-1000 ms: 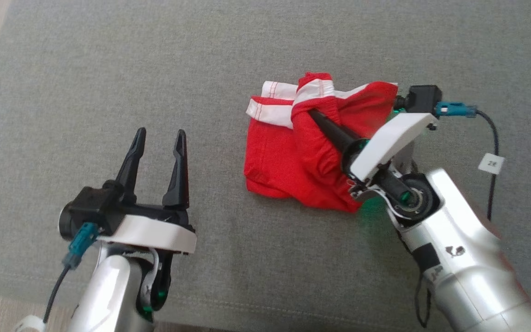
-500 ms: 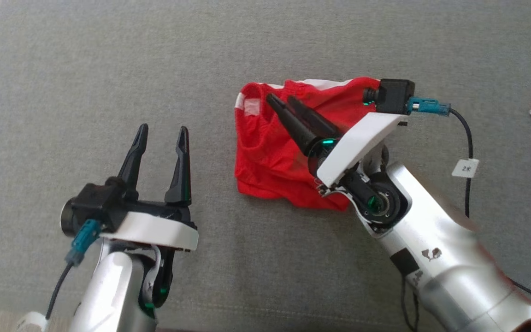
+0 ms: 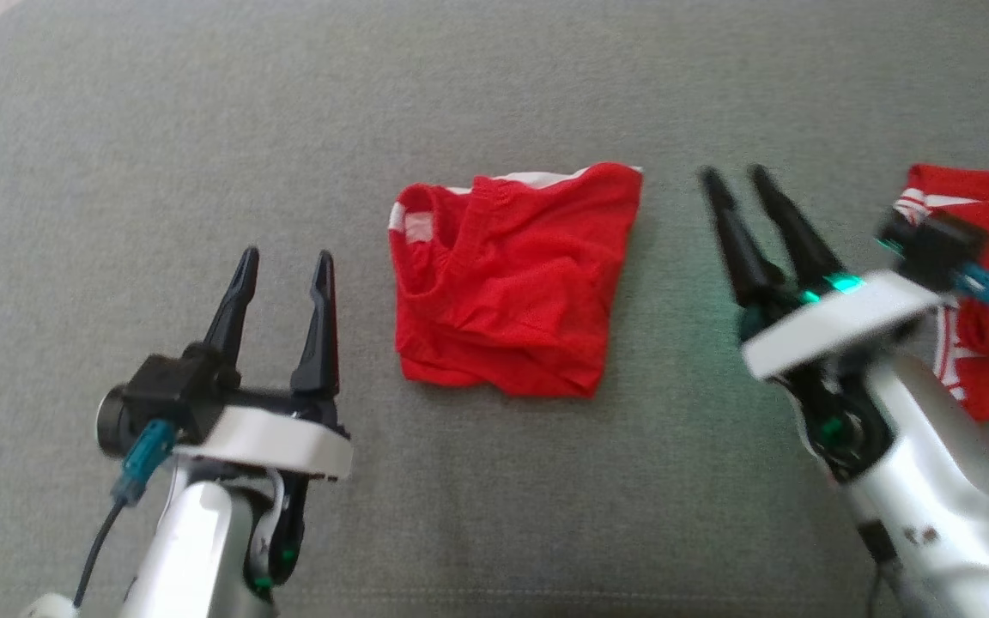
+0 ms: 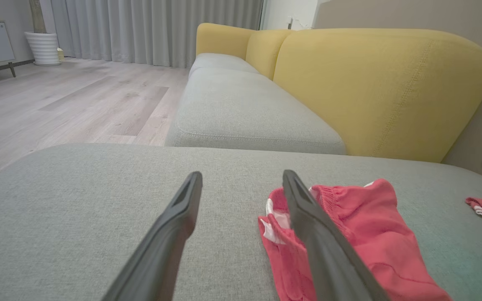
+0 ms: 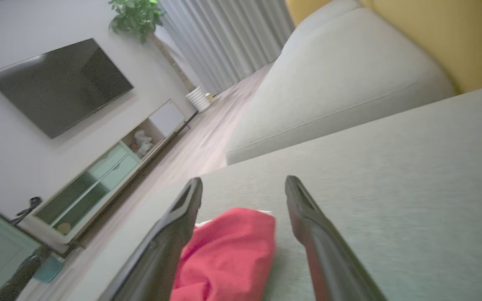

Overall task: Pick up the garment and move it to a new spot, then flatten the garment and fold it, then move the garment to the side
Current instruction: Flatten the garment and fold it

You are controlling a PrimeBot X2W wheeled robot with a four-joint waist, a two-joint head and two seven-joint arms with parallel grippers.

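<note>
Head view: the red garment [image 3: 512, 283] is lying on the grey sofa cushion [image 3: 494, 86] between the left tool [image 3: 287, 256] and the right tool [image 3: 733, 173], both standing open and empty. Left wrist view: the garment is lying beside and behind the right-hand finger. Right wrist view: the garment is showing low between the parted fingers, untouched.

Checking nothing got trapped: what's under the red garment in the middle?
The red garment lies on the grey cushion, which shows all around it. Anything beneath its folded layers is hidden.
</note>
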